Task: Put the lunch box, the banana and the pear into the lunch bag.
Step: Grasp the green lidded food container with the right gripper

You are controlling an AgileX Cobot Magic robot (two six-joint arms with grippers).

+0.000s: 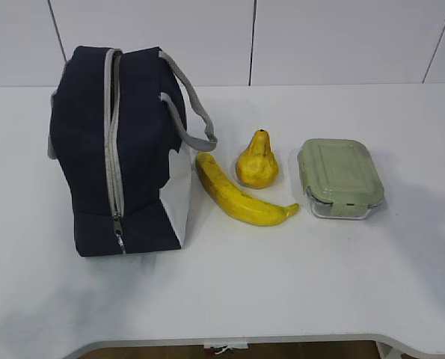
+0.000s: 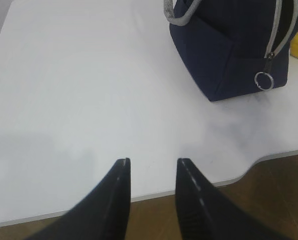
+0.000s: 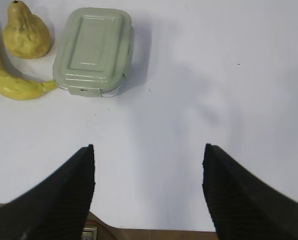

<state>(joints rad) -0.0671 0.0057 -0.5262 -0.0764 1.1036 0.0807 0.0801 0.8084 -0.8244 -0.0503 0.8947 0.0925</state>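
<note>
Left to right on the white table (image 1: 319, 277): lunch bag (image 1: 117, 149) upright, unzipped, long axis running front to back; banana (image 1: 241, 198) lying diagonally, tip toward the lunch box (image 1: 339, 178); pear (image 1: 257, 161) upright behind it. Left gripper (image 2: 153, 162) slightly parted, empty; right gripper (image 3: 149, 150) wide apart, empty.

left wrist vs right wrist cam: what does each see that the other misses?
Only the left wrist view: the lunch bag, unzipped, its zipper pull ring and a grey handle, plus the open left gripper. Only the right wrist view: the lunch box, the pear, and the wider-open right gripper. Both: the white table; the banana is probably the yellow sliver at the left view's edge.
</note>
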